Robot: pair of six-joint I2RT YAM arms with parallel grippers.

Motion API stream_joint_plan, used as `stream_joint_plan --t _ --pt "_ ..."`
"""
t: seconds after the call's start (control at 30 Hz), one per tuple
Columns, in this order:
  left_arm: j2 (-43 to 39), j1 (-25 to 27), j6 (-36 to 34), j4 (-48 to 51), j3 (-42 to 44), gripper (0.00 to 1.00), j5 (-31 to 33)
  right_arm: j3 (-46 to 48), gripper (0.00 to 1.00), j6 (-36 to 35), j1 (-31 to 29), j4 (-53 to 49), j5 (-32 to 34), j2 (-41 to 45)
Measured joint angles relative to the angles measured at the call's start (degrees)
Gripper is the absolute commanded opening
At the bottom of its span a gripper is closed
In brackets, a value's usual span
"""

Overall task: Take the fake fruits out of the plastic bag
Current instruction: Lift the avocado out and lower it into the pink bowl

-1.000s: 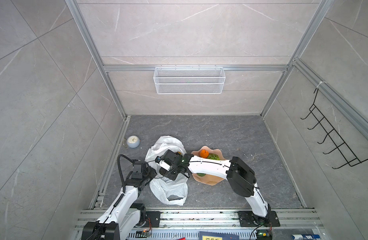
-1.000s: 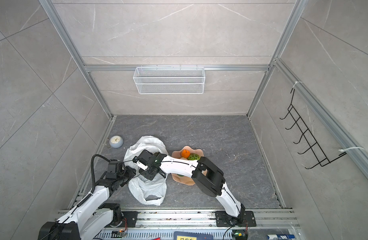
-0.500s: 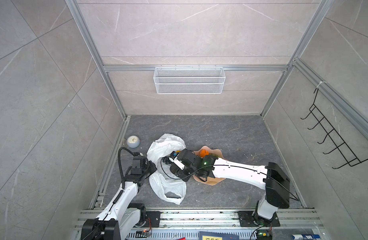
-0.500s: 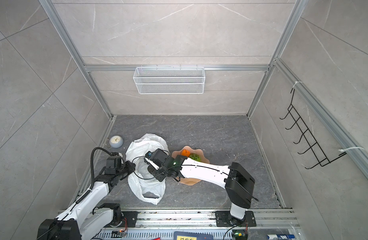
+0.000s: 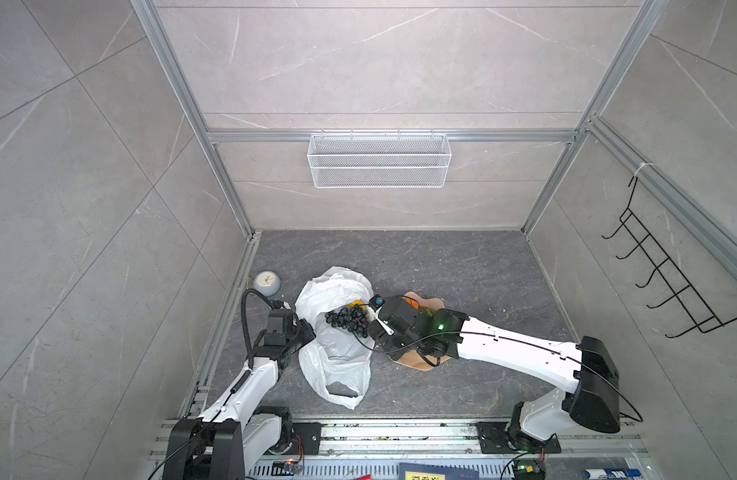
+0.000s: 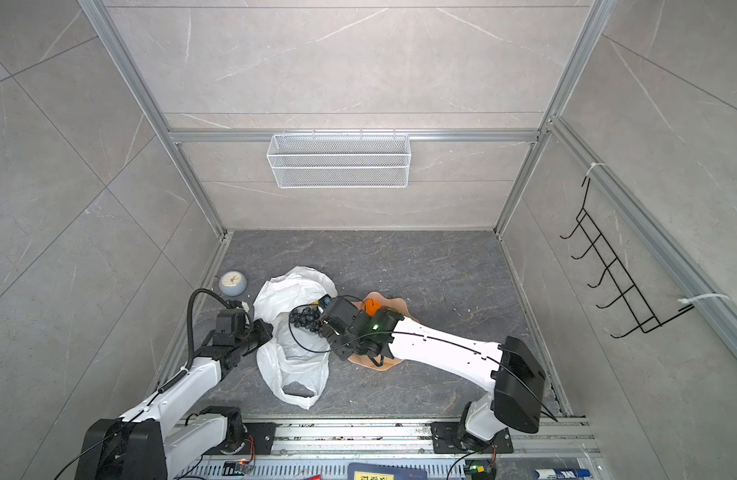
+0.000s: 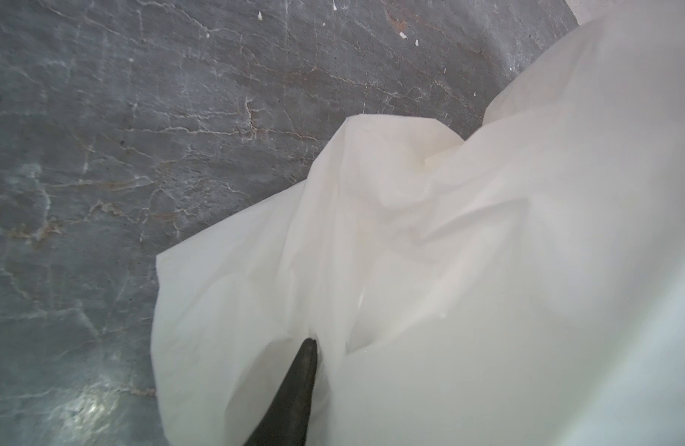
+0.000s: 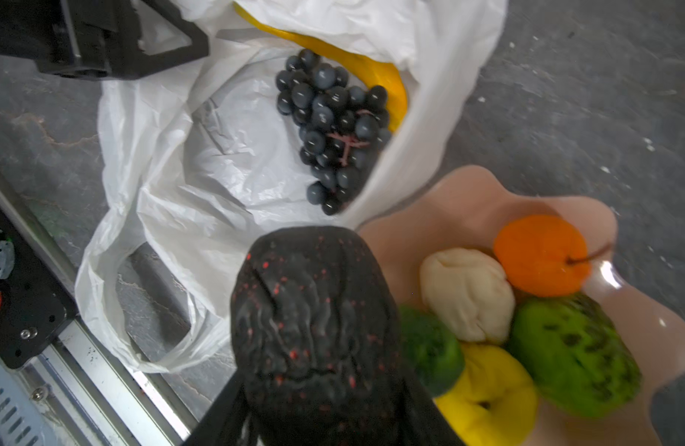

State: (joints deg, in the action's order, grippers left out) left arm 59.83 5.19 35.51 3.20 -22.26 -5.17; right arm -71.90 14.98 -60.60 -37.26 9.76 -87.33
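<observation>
White crinkly plastic bag (image 8: 217, 173), dark grape bunch (image 8: 333, 123), yellow banana (image 8: 387, 77) inside

plastic bag (image 8: 201, 185) translucent white. grape bunch (image 8: 329, 127) blue-black, pinkish stem. banana (image 8: 387, 77) yellow. plate (image 8: 468, 204) pale pink. orange fruit (image 8: 541, 255) orange, cream piece (image 8: 468, 297) off-white, bumpy green fruit (image 8: 572, 355) dark-flecked. wrinkled fruit (image 8: 313, 328) black, red speckles. worktop (image 8: 564, 96) grey, pale and rust veining.

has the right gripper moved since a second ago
Yes: the right gripper has pulled back from over the thin white plastic bag toward the wavy pink plate.
</observation>
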Motion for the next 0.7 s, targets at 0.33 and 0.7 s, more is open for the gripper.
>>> stream_joint_plan --t 0.33,0.7 --pt "-2.2 0.0 0.0 -0.2 0.7 0.26 0.0 3.8 0.35 9.5 11.5 -12.9 4.2 9.0" --pt "-2.9 0.0 0.0 -0.2 0.8 0.26 0.0 4.6 0.34 17.7 15.1 -22.6 4.2 5.9"
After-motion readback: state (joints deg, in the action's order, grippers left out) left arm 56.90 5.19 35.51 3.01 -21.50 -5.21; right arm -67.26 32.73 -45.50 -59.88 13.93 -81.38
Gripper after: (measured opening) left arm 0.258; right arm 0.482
